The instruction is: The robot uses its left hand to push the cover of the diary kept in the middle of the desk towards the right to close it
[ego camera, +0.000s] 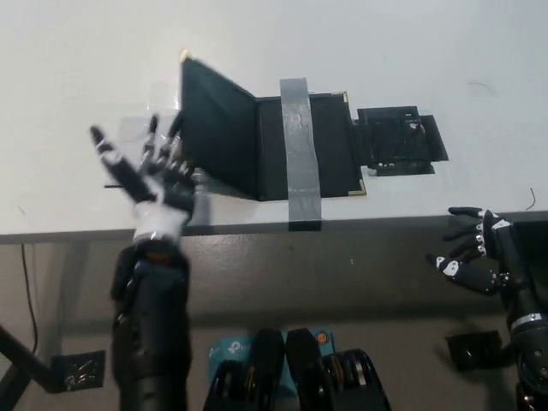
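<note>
Right now my left hand is spread and holding nothing, palm turned toward the raised cover of the diary, which lies just to the right of my fingers and slightly beyond them. Whether my fingertips actually touch the cover's outer face I cannot tell; they look to be right at its lower left corner. The cover stands tilted up off the worktop, hinged along a spine that runs away from me, so its free edge is nearest my hand and the spine sits farther to the right. That settles the direction, as I judge it: the push has to go rightward, across the spine, to carry the cover over and down onto the other half. My left hand is by far the nearer one; my right hand rests well off to the far right, below the worktop's front edge, fingers loosely apart and empty. The diary is dark, nearly black, with small metal corners, and its right half lies flat under a grey strip of tape that runs front to back across it and over the worktop's edge. Beyond it, farther right, is a dark patch on the worktop. The cover looks thin and stiff, so it should swing as one piece.
</note>
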You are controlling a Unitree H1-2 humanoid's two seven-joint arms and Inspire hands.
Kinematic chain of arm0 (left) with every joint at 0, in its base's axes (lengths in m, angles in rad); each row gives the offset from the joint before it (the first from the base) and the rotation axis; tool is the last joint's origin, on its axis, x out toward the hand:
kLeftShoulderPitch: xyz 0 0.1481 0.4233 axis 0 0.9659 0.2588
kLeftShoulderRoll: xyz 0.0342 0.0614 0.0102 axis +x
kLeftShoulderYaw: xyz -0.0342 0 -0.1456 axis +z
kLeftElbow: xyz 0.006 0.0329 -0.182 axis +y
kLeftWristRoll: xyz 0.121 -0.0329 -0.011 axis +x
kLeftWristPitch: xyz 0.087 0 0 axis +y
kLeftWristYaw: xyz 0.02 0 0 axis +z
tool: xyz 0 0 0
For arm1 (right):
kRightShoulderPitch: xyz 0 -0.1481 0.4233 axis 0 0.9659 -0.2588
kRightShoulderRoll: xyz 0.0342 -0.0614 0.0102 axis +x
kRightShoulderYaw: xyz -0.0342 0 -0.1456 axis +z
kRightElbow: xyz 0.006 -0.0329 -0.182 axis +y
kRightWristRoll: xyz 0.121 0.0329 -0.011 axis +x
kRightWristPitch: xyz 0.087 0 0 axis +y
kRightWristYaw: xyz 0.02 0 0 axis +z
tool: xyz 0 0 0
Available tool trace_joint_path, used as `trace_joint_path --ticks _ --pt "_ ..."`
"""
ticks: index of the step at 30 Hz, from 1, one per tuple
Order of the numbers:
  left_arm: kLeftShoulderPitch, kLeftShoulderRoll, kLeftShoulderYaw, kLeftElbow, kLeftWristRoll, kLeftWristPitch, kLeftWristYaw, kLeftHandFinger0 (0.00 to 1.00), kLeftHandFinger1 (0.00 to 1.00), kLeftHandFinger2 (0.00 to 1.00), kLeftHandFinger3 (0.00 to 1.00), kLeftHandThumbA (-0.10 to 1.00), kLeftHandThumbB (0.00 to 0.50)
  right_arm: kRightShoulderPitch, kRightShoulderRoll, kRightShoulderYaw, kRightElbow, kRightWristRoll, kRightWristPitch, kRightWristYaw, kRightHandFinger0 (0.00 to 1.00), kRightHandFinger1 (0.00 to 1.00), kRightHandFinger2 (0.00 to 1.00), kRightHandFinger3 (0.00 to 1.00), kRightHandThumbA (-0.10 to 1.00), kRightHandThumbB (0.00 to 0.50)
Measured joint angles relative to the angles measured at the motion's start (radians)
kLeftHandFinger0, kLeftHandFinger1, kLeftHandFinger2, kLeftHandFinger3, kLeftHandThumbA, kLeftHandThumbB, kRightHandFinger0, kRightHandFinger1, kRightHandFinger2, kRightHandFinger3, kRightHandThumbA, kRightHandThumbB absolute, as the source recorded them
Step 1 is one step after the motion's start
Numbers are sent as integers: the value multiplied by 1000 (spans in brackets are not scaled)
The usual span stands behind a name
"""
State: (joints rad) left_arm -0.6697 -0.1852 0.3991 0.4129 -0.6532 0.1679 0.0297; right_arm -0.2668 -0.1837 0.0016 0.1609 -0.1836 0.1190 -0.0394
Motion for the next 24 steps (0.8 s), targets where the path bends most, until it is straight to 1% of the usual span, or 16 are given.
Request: trace_joint_path --ticks 2,4,6,7,8,9,11,12,13,15,16,17,19,20,21,24 --pt "-26 -31 -46 9 11 3 0 1000 1000 1000 1000 1000 331 -2 0 5 -2 0 2 3 274 335 438 695 835 87" --pt "-37 -55 -97 18 27 6 0 1000 1000 1000 1000 1000 323 -2 0 7 -2 0 4 5 270 332 436 695 832 86" --pt "-45 -71 -136 21 44 7 0 1000 1000 1000 1000 1000 316 -1 -4 8 -2 0 4 6 259 325 433 690 838 96" --pt "-51 -78 -168 22 64 8 0 1000 1000 1000 1000 1000 321 0 -8 8 -2 0 4 8 267 328 430 675 835 103" --pt "-56 -81 -198 22 81 9 0 1000 1000 1000 1000 1000 325 0 -14 8 -2 0 5 9 264 327 426 666 828 95" --pt "-59 -80 -225 21 99 11 0 1000 1000 1000 1000 1000 315 0 -18 8 -2 0 6 10 266 326 423 655 823 101" --pt "-61 -76 -256 14 121 14 0 1000 1000 1000 1000 1000 314 0 -20 9 -2 0 6 11 264 323 419 645 818 99" --pt "-60 -69 -275 8 137 17 0 1000 1000 1000 1000 1000 301 0 -19 12 -2 0 6 12 265 325 421 645 831 102" --pt "-57 -61 -288 4 151 18 0 1000 1000 1000 1000 1000 301 0 -19 16 -2 0 6 14 265 325 421 645 832 101" --pt "-48 -46 -299 -1 168 18 0 1000 1000 1000 1000 1000 295 0 -19 24 -1 0 6 15 249 314 413 643 838 103" --pt "-42 -40 -301 -1 176 18 0 1000 1000 1000 1000 1000 304 0 -19 27 -1 0 6 16 259 320 416 659 845 99" --pt "-35 -34 -302 -1 182 18 -1 1000 1000 1000 1000 1000 297 -1 -19 29 -1 -1 6 16 271 328 423 667 856 92" --pt "-18 -24 -301 0 191 18 -1 1000 1000 1000 1000 1000 298 -1 -19 33 -2 -2 6 17 271 331 427 667 859 96" --pt "-6 -20 -301 0 195 18 -1 1000 1000 1000 1000 1000 296 -1 -19 34 -2 -2 6 17 273 336 433 665 852 82" --pt "4 -17 -299 1 198 18 -1 1000 1000 1000 1000 1000 302 -1 -19 36 -2 -2 6 17 275 336 433 654 840 83" --pt "29 -11 -287 8 201 17 -1 1000 1000 1000 1000 1000 296 0 -19 37 -2 -3 7 18 271 339 440 660 827 80"
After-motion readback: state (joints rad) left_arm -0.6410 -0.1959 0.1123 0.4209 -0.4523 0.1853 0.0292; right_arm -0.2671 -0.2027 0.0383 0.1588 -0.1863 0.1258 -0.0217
